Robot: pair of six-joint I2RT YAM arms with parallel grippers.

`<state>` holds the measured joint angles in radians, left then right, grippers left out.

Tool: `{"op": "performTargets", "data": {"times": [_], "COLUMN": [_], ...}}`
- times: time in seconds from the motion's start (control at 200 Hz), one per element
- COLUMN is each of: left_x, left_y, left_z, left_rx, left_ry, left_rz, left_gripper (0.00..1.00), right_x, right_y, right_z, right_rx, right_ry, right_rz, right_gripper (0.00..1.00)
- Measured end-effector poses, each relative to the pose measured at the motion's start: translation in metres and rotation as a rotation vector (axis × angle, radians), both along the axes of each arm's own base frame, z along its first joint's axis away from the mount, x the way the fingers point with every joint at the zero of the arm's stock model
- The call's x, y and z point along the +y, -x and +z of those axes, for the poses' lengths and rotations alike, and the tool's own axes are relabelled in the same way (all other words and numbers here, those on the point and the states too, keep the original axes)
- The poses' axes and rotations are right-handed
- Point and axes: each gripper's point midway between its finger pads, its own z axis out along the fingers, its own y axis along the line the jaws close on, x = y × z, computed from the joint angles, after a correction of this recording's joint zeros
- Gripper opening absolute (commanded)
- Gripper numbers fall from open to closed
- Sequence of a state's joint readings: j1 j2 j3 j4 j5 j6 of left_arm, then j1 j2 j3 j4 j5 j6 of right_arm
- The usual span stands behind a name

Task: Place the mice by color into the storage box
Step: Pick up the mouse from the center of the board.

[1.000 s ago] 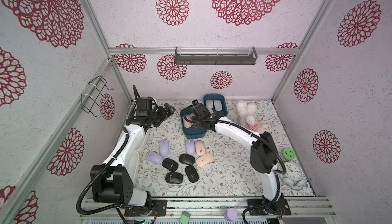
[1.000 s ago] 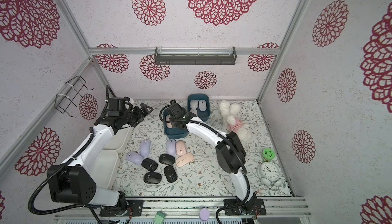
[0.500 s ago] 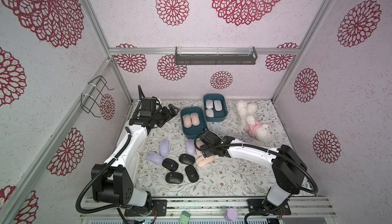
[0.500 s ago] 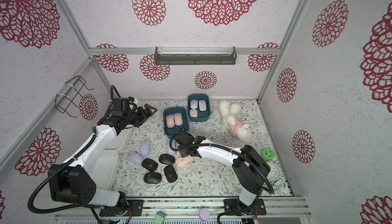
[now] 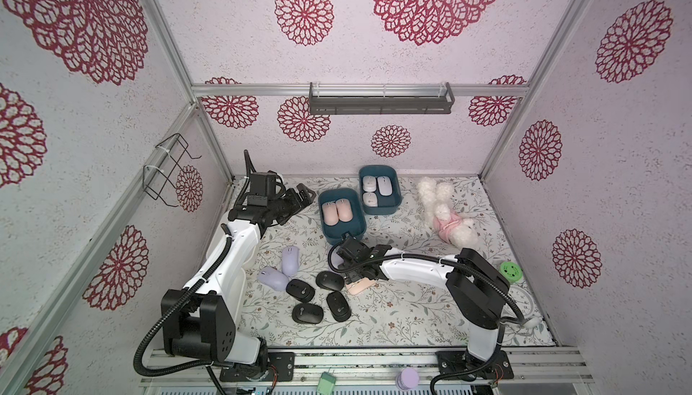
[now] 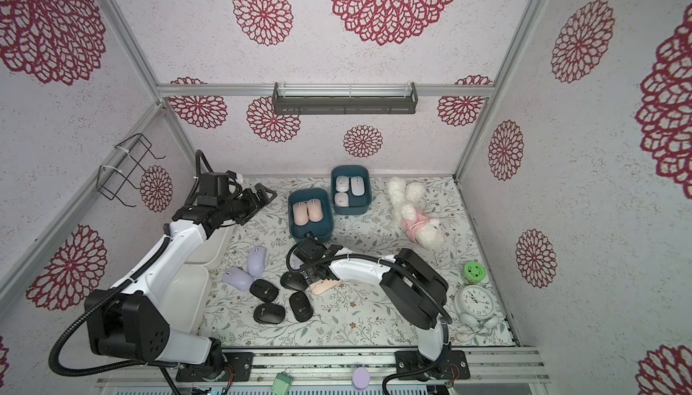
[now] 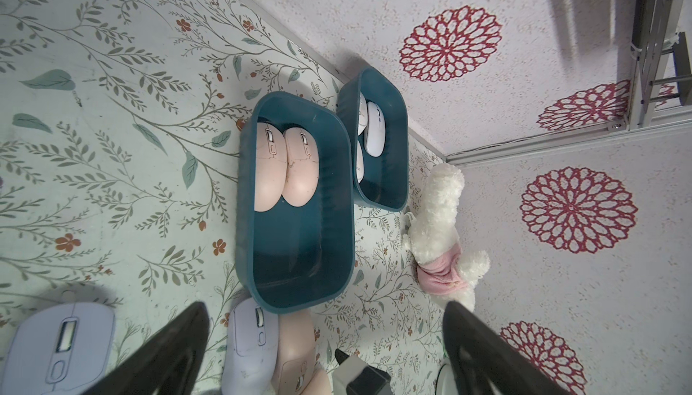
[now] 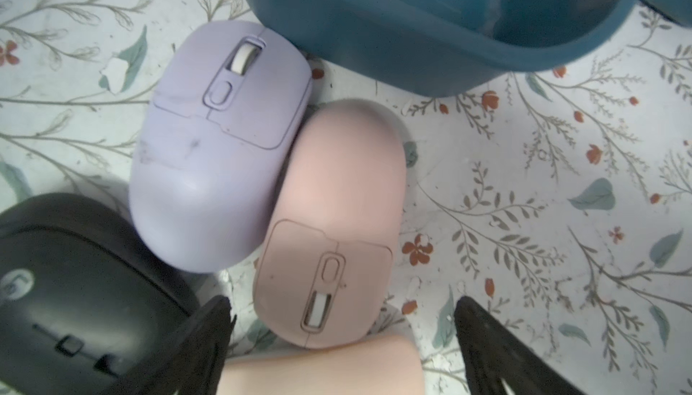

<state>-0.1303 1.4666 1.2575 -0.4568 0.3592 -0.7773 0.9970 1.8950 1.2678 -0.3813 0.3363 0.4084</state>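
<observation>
Right gripper (image 8: pixel 342 309) left box (image 8: pixel 412 37) — spread, perhaps over pink mouse (image 8: pixel 329 224).

Red-rosette walls (image 5: pixel 355 56), grey wall shelf (image 5: pixel 380 104), floral tabletop (image 5: pixel 404 322)

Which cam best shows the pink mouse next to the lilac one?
Right wrist: the pink mouse lies nearly whole and close, beside the lilac mouse. Left wrist catches only part of it at the frame edge. In both top views the right arm hides it.
</observation>
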Motion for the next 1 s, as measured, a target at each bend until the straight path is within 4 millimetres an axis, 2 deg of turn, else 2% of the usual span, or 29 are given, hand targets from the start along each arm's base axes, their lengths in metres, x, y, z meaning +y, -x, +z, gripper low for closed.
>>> {"op": "performTargets", "data": {"times": [0.18, 0.425, 0.625, 0.801, 0.996], "left_x": [0.000, 0.000, 0.001, 0.000, 0.000], "left_y": [0.001, 0.001, 0.001, 0.001, 0.001], "left_z": [-0.001, -0.001, -0.001, -0.001, -0.001], "left_rx": [0.004, 0.004, 0.004, 0.004, 0.004], "left_ry": [-0.003, -0.004, -0.004, -0.004, -0.004], "left_rz": [0.000, 0.000, 0.000, 0.000, -0.002], "left_gripper": [0.99, 0.99, 0.99, 0.99, 0.99], "right_x": [-0.005, -0.003, -0.002, 0.000, -0.012], "right_y": [-0.009, -0.020, -0.018, -0.021, -0.015], "right_z": [-0.016, -0.018, -0.026, -0.026, -0.024], "right_rx": [0.034, 0.044, 0.051, 0.039, 0.034], "right_ry": [-0.007, -0.057, -0.075, -0.094, -0.086], "right_rz": [-0.013, -0.008, 0.026, 0.038, 0.036], "right_gripper": [0.80, 0.74, 0.69, 0.57, 0.54]}}
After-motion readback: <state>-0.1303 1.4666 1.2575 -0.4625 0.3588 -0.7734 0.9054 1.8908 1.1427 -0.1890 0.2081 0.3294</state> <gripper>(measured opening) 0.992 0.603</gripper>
